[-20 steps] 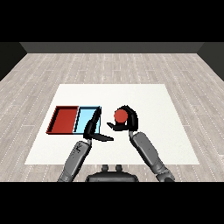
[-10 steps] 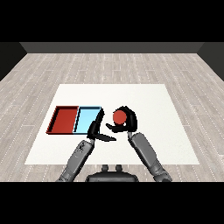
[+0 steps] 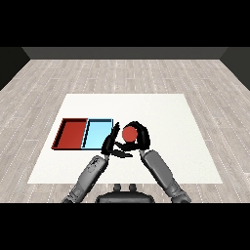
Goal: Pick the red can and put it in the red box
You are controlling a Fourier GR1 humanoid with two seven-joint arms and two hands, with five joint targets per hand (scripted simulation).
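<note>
The red can [image 3: 129, 133] is held by my right hand [image 3: 139, 136], whose fingers curl round it above the table, just right of the light blue tray [image 3: 96, 134]. The red tray [image 3: 72, 133] lies at the left, side by side with the blue one. My left hand [image 3: 111, 144] stands open with straight fingers at the blue tray's right edge, close to the can's left side.
The white table [image 3: 161, 114] spreads wide to the right and behind the trays. Grey wooden floor surrounds it. Both forearms come in from the lower corners and nearly meet in the middle.
My right hand has carried the red can a little to the left, toward the trays. The left hand has moved right, toward the can.
</note>
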